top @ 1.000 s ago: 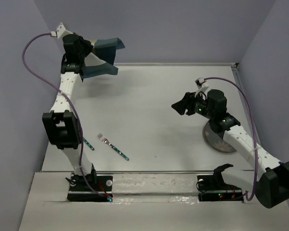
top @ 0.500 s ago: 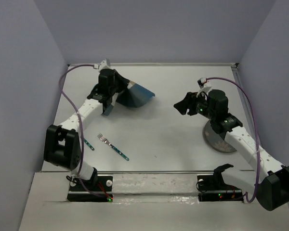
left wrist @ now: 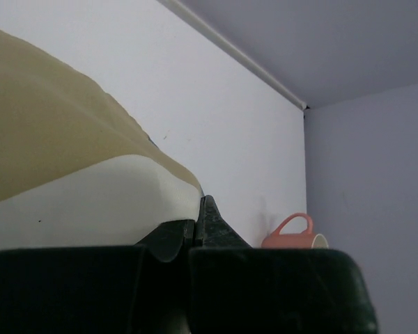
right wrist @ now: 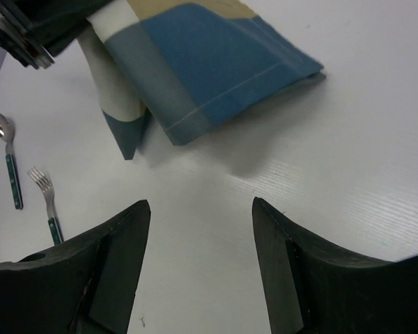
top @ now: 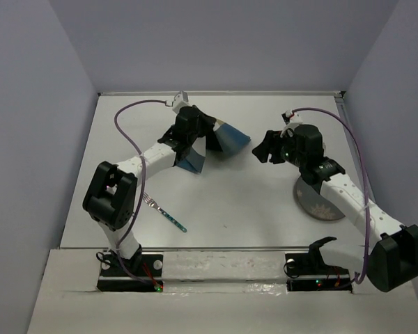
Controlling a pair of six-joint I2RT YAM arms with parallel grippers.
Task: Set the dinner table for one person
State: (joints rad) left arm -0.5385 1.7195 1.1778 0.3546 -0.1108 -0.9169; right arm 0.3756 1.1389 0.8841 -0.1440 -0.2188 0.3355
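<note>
You have a cloth [top: 226, 136] in the upper middle of the top view, blue, tan and white, folded over, held up in your left gripper with both ends hanging above the table; the right wrist view shows it across the top of the frame, blue side up with a stitched hem. A fork [top: 165, 214] lies at lower left of the top view, tines toward the upper left, handle green; at the left edge of the right wrist view you'll find a green-handled spoon [right wrist: 8, 163] just beside it. A plate [top: 313, 203] sits at right, partly covered; a pink mug [left wrist: 292, 235] shows at lower right of the left wrist view.
</note>
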